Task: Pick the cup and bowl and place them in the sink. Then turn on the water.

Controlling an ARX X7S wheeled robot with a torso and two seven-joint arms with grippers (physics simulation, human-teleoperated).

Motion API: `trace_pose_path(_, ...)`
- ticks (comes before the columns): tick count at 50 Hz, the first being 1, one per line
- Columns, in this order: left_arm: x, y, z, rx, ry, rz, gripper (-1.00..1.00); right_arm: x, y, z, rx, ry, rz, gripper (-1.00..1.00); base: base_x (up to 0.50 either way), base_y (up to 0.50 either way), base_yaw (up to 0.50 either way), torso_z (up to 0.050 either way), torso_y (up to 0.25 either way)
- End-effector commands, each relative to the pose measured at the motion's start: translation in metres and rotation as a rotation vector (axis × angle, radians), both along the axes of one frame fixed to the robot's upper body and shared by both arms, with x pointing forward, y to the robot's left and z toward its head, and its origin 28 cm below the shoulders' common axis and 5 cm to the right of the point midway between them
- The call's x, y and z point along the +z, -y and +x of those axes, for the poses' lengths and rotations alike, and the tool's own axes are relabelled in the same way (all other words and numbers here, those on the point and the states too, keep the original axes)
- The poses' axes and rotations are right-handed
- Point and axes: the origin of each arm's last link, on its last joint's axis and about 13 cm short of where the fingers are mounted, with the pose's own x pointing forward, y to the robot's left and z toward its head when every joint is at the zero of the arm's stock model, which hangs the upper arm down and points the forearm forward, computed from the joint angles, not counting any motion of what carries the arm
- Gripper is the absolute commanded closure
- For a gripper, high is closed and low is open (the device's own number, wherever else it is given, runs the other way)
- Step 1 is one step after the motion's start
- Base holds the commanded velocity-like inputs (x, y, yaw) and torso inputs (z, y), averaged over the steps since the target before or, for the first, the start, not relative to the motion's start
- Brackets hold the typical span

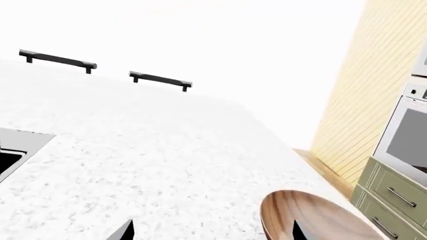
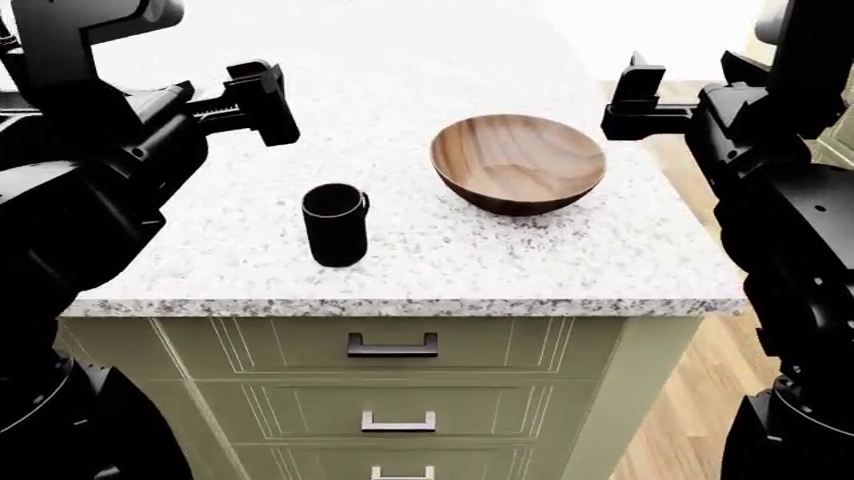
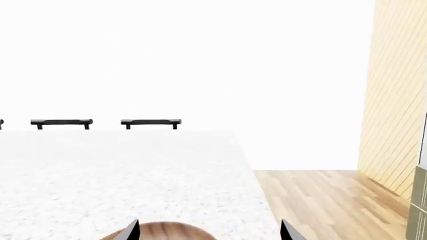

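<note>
Speckled white granite tabletop [image 2: 441, 250] over sage-green drawer fronts with black pulls [image 2: 392, 346]; wood-plank floor [image 2: 681, 420] to the right; pale wall beyond.

Item, cup [image 2: 334, 224]: matte black mug, upright, near the front edge, left of centre; its interior is too dark to tell what, if anything, it holds.

Item, bowl [image 2: 519, 161]: wide brown wooden bowl, upright, right of and slightly farther than the cup, apart from it; nothing lies in it.

Item, sink [image 1: 12, 150]: only a dark corner of the basin shows in the left wrist view, well apart from the bowl; contents not visible; no faucet in view.

Item, left pincer [image 2: 262, 102]: raised above the tabletop, left of and beyond the cup; tips spread in its wrist view, released, holding nothing.

Item, right pincer [image 2: 635, 105]: raised just right of the bowl's far rim; tips spread either side of the bowl edge in its wrist view, released, empty.

Step judged: the first pick, not yet made; both vessels stand untouched. Next move calls for lowering a pincer onto the bowl's rim or the cup's wall, closing firmly, lifting clear, then carrying leftward to the sink.
</note>
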Motion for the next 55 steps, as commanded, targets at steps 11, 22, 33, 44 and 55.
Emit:
trace_pose_path(11,0.000,-0.003,0.000,0.011,-0.011,-0.002,-1.00,-0.002,-0.005,0.001,0.031,-0.020,-0.012,-1.00,0.50,-0.13,0.00,0.000,0.000)
trace_pose_path(22,-0.010,-0.024,-0.036,-0.061,-0.067,0.082,-1.00,-0.003,-0.005,-0.001,0.061,-0.006,-0.057,-1.00,0.09,-0.02,0.00,0.000,0.001)
trace_pose_path(33,-0.041,-0.052,-0.099,-0.213,-0.205,0.203,-1.00,-0.007,-0.009,0.005,0.082,-0.023,-0.096,-1.00,0.00,0.00,0.00,0.000,0.000)
trace_pose_path(44,-0.058,-0.060,-0.128,-0.341,-0.297,0.254,-1.00,-0.014,-0.013,0.009,0.094,-0.036,-0.100,-1.00,0.00,0.00,0.00,0.000,0.000)
trace_pose_path(55,-0.064,-0.058,-0.112,-0.310,-0.326,0.265,-1.00,-0.017,-0.013,0.008,0.098,-0.034,-0.088,-1.00,0.00,0.00,0.00,0.000,0.000)
